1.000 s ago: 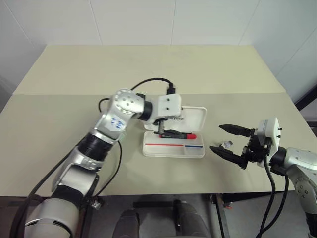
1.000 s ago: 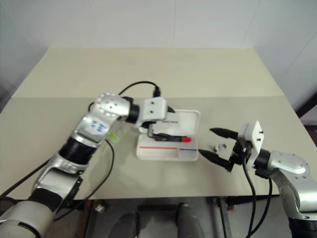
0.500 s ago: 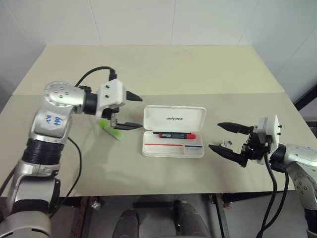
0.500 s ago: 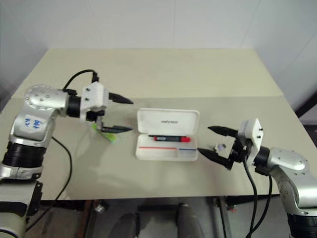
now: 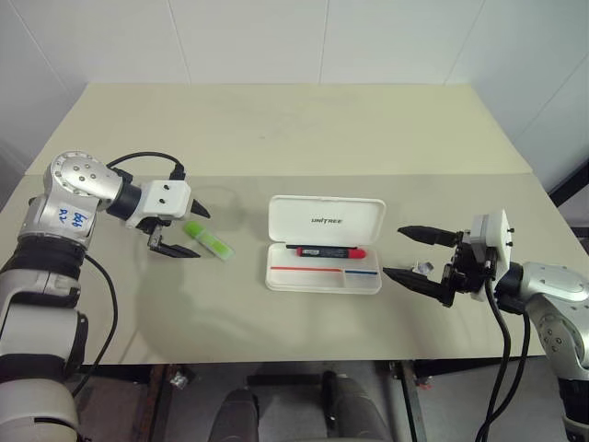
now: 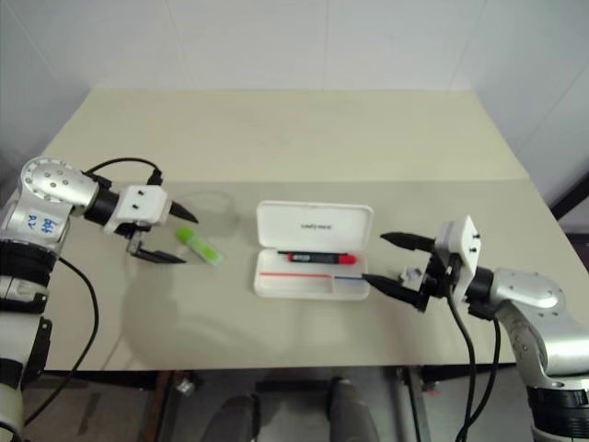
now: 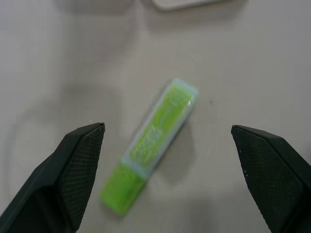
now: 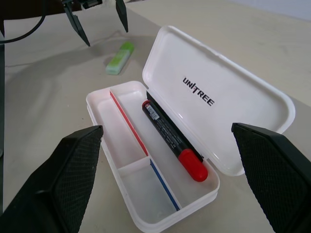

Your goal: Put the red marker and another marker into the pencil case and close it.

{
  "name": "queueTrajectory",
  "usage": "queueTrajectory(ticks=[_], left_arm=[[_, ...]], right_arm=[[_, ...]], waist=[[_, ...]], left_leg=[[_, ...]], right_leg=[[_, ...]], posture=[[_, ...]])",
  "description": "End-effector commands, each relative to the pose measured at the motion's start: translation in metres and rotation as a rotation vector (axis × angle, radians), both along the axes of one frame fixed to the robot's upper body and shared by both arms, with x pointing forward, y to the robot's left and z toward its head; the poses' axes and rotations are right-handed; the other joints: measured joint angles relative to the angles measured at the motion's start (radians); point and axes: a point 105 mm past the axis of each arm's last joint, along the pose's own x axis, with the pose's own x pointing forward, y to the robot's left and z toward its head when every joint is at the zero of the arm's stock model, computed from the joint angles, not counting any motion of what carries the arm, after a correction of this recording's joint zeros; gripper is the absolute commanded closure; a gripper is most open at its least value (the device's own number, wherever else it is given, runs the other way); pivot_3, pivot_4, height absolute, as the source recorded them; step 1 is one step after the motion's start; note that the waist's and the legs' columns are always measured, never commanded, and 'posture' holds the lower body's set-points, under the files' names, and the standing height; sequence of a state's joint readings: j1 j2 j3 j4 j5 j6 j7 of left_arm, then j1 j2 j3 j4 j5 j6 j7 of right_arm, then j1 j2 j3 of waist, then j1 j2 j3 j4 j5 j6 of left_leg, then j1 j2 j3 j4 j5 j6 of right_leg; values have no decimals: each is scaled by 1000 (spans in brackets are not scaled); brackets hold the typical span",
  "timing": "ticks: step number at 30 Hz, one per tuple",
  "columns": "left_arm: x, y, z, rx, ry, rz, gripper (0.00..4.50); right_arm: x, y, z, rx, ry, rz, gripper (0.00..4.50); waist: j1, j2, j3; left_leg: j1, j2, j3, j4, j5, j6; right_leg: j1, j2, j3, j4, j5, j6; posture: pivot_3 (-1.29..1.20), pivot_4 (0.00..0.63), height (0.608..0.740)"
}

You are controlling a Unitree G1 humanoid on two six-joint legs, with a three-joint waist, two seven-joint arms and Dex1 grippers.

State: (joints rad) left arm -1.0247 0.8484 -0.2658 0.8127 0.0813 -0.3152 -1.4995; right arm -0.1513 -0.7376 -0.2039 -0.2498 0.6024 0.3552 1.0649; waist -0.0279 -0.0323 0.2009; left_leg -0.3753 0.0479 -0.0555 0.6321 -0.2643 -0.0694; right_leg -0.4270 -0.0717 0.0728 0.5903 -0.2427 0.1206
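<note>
The red marker [image 8: 174, 141] lies inside the pencil case [image 5: 324, 277], along the hinge side of the tray, its red cap toward my right pincer [image 5: 425, 261]. The case sits open on the table [image 5: 294, 138], lid laid back flat with the dark lettering facing up, and a red and blue stripe runs along the tray in front of the marker. My right pincer hangs just beside the case's right end, pointing at it, its two black fingers spread wide with nothing between them. A small crumpled scrap [image 5: 422, 268] lies on the table between those fingers.

The green highlighter [image 7: 151, 142] is on the table to the left of the case, well apart from it, lying at a slant. My left pincer [image 5: 181, 230] hovers right over the highlighter's left end, tilted downward, fingers wide apart and empty; in the wrist view the highlighter lies between my two fingertips [image 7: 80, 160] without touching either. A black cable [image 5: 138, 158] loops over my left wrist.
</note>
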Motion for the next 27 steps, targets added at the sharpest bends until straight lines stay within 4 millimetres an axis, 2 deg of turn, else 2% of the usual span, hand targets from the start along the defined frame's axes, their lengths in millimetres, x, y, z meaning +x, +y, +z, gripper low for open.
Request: queueTrajectory(ticks=[1, 12, 22, 25, 27], left_arm=[[5, 4, 1, 87, -2, -27, 19], [20, -9, -9, 191, 34, -41, 19], [22, -7, -28, 278, 72, -25, 19], [24, -10, -29, 269, 66, -21, 620], [24, -13, -29, 253, 64, -22, 1216]], right_arm=[[-1, 0, 8, 10, -42, 9, 0], [-4, -4, 8, 10, -44, -26, 0], [-5, -6, 8, 7, -46, -43, 0], [-5, -6, 8, 6, -46, -46, 0], [-5, -6, 8, 6, -47, -48, 0]], waist=[[0, 0, 0], [-2, -4, 2], [0, -5, 3], [0, -4, 3], [0, -5, 3]], left_leg=[[0, 0, 0, 0, 0, 0], [0, 0, 1, -1, 0, 0], [0, 0, 1, 0, 0, 0], [1, 0, 1, -1, 0, 0], [2, 0, 2, 0, 0, 0]], right_leg=[[0, 0, 0, 0, 0, 0], [-1, 1, 1, 0, 0, 2], [0, 1, 2, 0, 0, 3], [0, 1, 2, 1, 0, 2], [0, 1, 3, 2, 0, 2]], posture=[[0, 150, 740], [0, 150, 740], [0, 150, 740], [0, 150, 740], [0, 150, 740]])
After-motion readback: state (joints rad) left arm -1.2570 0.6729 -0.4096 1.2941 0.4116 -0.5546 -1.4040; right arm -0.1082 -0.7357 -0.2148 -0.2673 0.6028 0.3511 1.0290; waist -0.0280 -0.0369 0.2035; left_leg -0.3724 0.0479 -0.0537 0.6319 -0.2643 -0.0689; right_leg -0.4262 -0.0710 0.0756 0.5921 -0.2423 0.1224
